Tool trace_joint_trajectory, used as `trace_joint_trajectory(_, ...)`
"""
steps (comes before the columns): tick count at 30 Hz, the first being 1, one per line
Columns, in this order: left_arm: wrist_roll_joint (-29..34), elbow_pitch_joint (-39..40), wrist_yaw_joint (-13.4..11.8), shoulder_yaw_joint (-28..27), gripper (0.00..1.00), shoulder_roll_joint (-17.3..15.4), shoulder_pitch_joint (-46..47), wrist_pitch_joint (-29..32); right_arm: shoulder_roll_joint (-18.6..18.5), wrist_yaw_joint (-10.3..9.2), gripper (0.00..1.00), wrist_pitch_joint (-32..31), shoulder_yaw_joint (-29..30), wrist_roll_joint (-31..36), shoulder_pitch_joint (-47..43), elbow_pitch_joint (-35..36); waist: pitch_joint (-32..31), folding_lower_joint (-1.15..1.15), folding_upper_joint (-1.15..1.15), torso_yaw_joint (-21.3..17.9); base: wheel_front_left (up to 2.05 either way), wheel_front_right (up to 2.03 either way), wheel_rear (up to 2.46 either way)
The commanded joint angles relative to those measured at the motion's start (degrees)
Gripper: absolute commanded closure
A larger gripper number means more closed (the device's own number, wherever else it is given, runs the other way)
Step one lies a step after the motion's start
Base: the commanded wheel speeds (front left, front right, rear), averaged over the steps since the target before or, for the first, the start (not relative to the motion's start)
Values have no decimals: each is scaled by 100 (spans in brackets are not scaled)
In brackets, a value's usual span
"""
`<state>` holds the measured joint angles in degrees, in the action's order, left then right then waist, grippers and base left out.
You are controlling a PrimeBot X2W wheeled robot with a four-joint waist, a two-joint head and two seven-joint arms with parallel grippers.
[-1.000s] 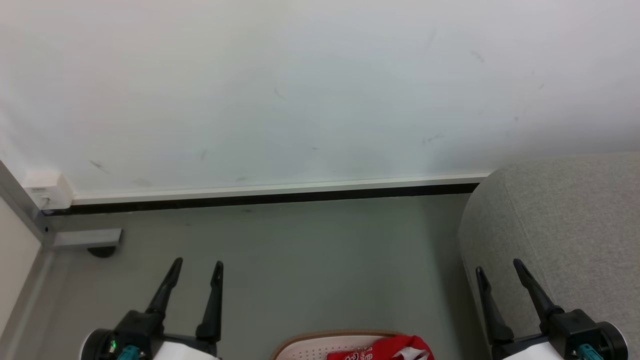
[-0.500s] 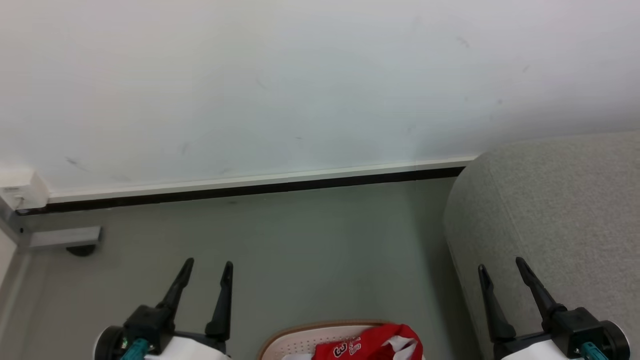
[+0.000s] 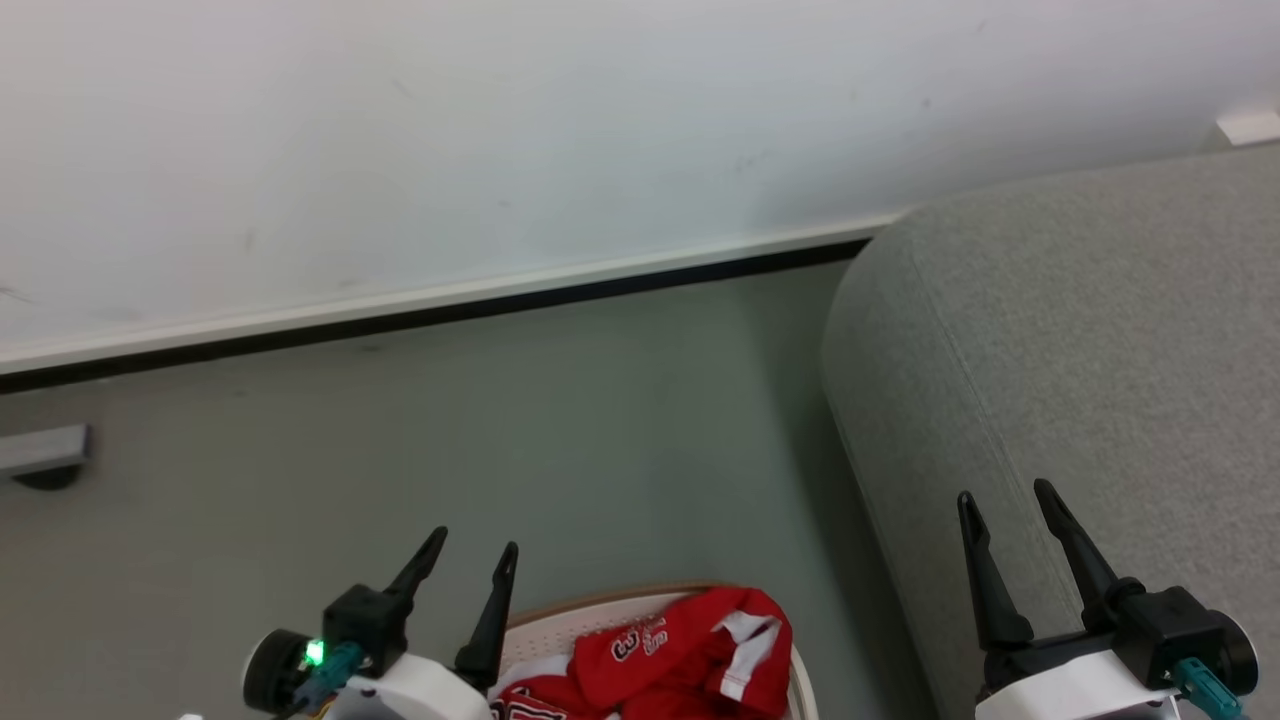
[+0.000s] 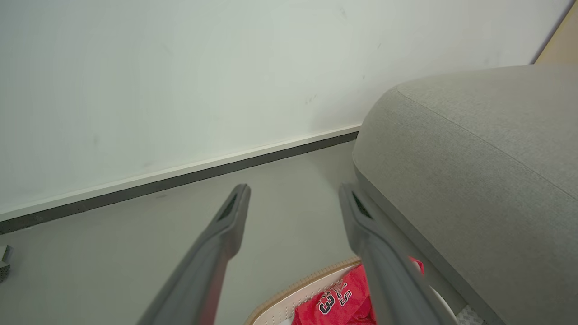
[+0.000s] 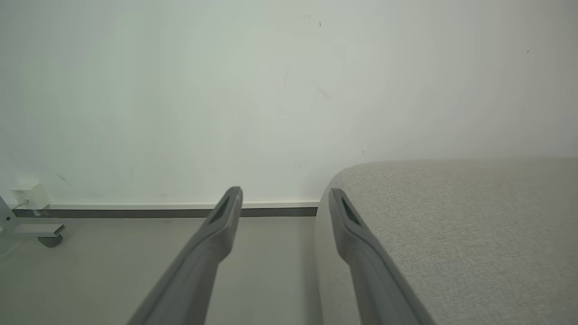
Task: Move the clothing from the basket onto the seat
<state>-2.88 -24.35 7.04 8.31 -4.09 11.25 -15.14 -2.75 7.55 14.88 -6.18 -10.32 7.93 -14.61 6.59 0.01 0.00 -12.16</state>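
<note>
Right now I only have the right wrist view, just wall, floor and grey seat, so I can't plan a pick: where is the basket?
Observer: The basket is on the floor beside the seat, at the head view's bottom edge.
Operator: Anything in it?
Observer: Red clothing lies piled inside.
Operator: Which gripper is nearer?
Observer: The left gripper, open, beside the basket's left edge.
</note>
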Motion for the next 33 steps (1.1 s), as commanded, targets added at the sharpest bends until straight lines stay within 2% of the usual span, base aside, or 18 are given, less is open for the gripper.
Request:
trace_joint_trajectory(1,84,-166,20,120,0,-107,163,-2,-5,-13,0,23,-5,-63,97,44,249,-1,0,-222,0,0,0)
trace_joint_trajectory(7,116,-888,48,669,0,-370,558,-2,-5,-13,0,18,-55,-186,255,134,621,-1,0,-485,0,0,0)
trace_joint_trajectory(10,-58,-1467,42,1127,0,-450,751,23,-5,-12,0,18,-75,-249,311,168,765,-1,0,-617,0,0,0)
trace_joint_trajectory(20,-510,-3039,44,2559,0,-712,1661,612,-3,-13,0,18,-122,-403,534,358,1331,-1,0,-927,0,0,0)
trace_joint_trajectory(33,-752,-3981,45,3828,0,-962,2645,1123,-3,-13,0,19,-276,-628,941,691,2405,-1,0,-1252,0,0,0)
